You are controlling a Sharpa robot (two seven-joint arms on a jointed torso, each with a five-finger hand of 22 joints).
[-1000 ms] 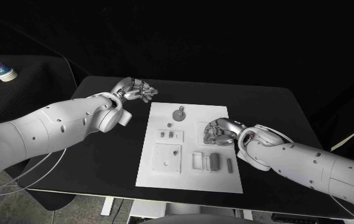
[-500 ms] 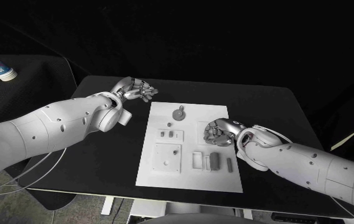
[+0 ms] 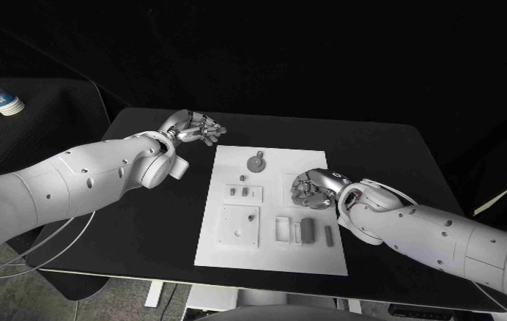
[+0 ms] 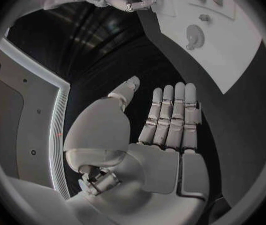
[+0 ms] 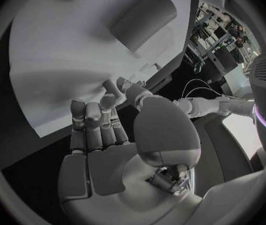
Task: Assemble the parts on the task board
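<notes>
The right hand (image 3: 313,189) sits over the right side of the task board (image 3: 272,259), near its middle. Its fingers (image 5: 94,120) look bent, but I cannot tell if it holds anything. The left hand (image 3: 198,130) is off the board, just past its far left corner, over the black table (image 3: 370,145). Its fingers (image 4: 173,115) are straight, side by side, and hold nothing. Small grey parts (image 3: 305,230) lie on the board near the right hand.
</notes>
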